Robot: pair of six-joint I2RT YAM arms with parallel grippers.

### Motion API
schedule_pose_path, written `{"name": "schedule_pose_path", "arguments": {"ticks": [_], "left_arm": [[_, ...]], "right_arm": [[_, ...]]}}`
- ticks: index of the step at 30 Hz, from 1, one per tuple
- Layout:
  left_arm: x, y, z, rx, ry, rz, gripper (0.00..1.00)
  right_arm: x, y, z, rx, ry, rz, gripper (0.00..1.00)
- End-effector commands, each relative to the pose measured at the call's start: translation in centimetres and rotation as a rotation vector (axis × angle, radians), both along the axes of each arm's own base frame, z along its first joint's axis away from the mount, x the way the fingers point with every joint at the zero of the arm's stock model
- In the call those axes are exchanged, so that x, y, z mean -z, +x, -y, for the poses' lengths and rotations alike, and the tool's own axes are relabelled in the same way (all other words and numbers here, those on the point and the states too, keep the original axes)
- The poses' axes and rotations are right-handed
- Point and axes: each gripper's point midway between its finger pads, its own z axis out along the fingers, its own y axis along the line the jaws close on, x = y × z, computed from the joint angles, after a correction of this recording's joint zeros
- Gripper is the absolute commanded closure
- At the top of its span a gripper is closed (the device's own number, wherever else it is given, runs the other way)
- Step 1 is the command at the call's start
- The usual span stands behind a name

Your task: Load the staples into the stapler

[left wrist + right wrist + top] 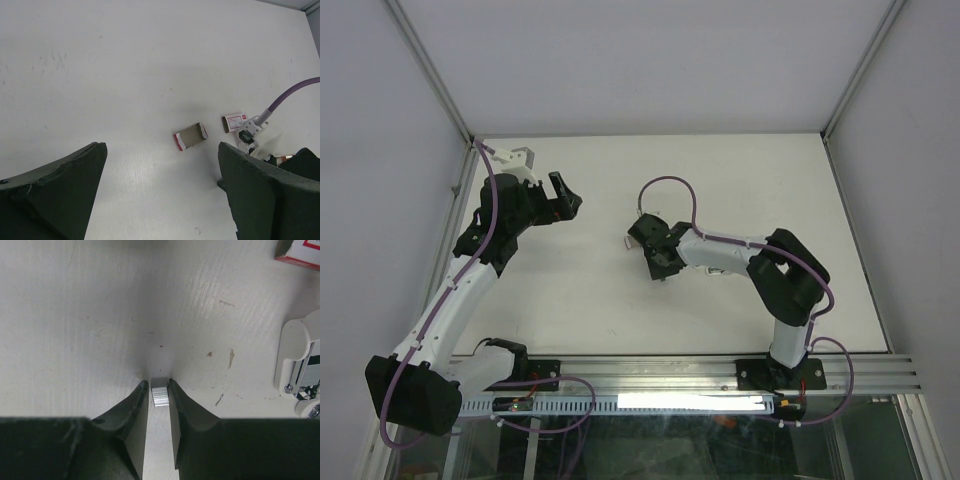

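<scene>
Over on the left side of the counter [720, 180], we've got the left gripper [565, 195] released, fingers spread wide and not touching any of the parts. Through its wrist view we can see the little greyish inner tray [190, 136] with red ends lying flat on the counter. Just to the right of it, a small gap apart, is the red-and-white sleeve [234, 121]. A purple cable [292, 92] runs off from there toward the right arm.

Moving to the middle, the right gripper [159, 390] is clenched on the staples [159, 396]. It's a short silvery strip pinched right at the fingertips, held low over the counter. We can't tell if the strip actually touches the surface.

Further right, the stapler [295, 360] sits on the counter near that gripper but apart from it. Only its white and grey parts show at the edge of the right wrist view, with a corner of the sleeve beyond it.
</scene>
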Motion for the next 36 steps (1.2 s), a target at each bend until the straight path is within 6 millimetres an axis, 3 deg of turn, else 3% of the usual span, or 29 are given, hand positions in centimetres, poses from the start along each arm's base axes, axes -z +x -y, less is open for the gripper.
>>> {"name": "schedule_pose_path", "arguments": {"ticks": [1,9,13,17,19,22,26,31,36], "left_arm": [[-1.7,0.0,-0.1,0.011,0.000,0.068,0.01],[-1.5,0.0,-0.1,0.013,0.005,0.066,0.01],[-1.5,-0.2,0.8,0.067,-0.006,0.076,0.02],[-1.6,-0.8,3.0,0.166,-0.049,0.084,0.02],[-1.4,-1.4,5.0,0.224,-0.073,0.066,0.03],[-1.2,-3.2,9.6,0.323,-0.084,0.059,0.03],[-1.0,-5.3,15.5,0.460,-0.141,0.100,0.05],[0.9,-7.3,23.0,0.650,-0.098,0.151,0.05],[2.9,-9.1,31.0,0.874,-0.042,0.250,0.04]], "right_arm": [[-0.4,0.9,-0.4,0.030,-0.005,0.032,0.76],[-2.0,1.1,-0.6,0.024,0.028,0.062,0.91],[-4.9,1.6,-1.1,0.005,0.080,0.104,0.91],[-8.8,2.6,-0.7,-0.006,0.141,0.165,0.90],[-10.4,3.3,0.4,0.004,0.161,0.187,0.90],[-12.7,4.4,2.9,0.038,0.199,0.230,0.90],[-14.7,5.9,7.2,0.112,0.219,0.278,0.89],[-16.4,7.1,13.0,0.216,0.201,0.339,0.89],[-16.9,8.1,18.4,0.349,0.191,0.372,0.88]]}}
